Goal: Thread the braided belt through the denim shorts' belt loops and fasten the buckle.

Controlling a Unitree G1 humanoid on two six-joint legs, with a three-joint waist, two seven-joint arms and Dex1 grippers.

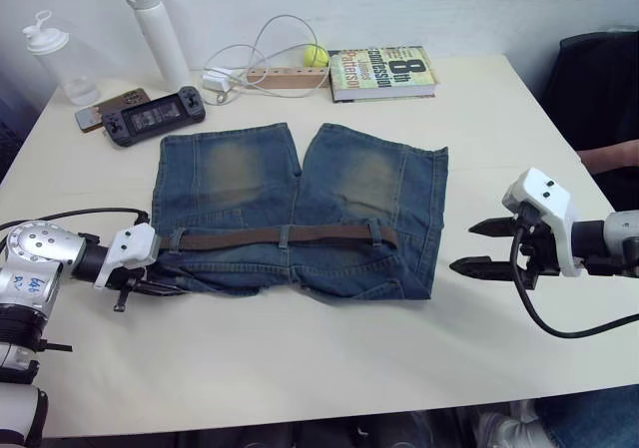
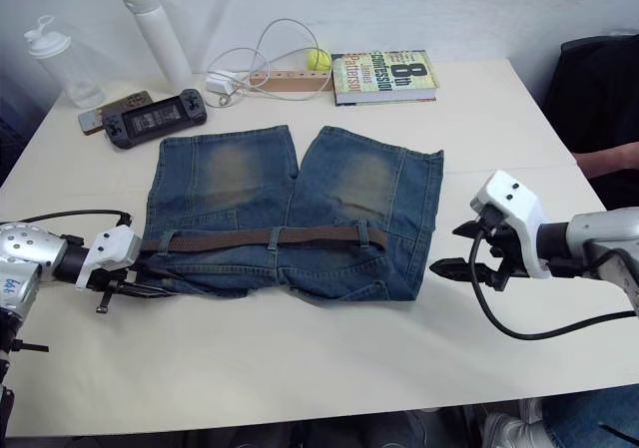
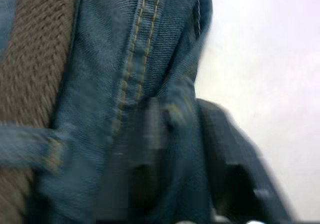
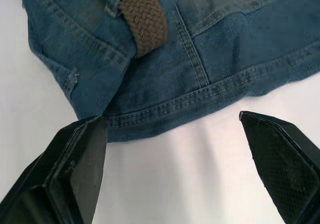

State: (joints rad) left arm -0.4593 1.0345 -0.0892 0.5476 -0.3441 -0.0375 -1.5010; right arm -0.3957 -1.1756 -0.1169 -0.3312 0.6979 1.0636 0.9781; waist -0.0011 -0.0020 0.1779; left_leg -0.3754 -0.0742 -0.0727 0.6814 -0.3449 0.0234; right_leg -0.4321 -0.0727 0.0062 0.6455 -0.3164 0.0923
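Cream table (image 1: 300,368) under my head camera: the denim shorts (image 1: 300,204) lie flat at the middle, the braided belt (image 1: 285,236) running across their near waistband under the belt loops (image 1: 284,235). My left gripper (image 1: 160,286) sits at the shorts' left edge, my right gripper (image 1: 477,246) just right of them, fingers spread apart. Left wrist view: denim lies between the fingers (image 3: 235,159), clamped on a fold. Right wrist view: released fingers (image 4: 75,164) frame the hem.

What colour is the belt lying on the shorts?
Brown, braided belt; clearest in the right wrist view.
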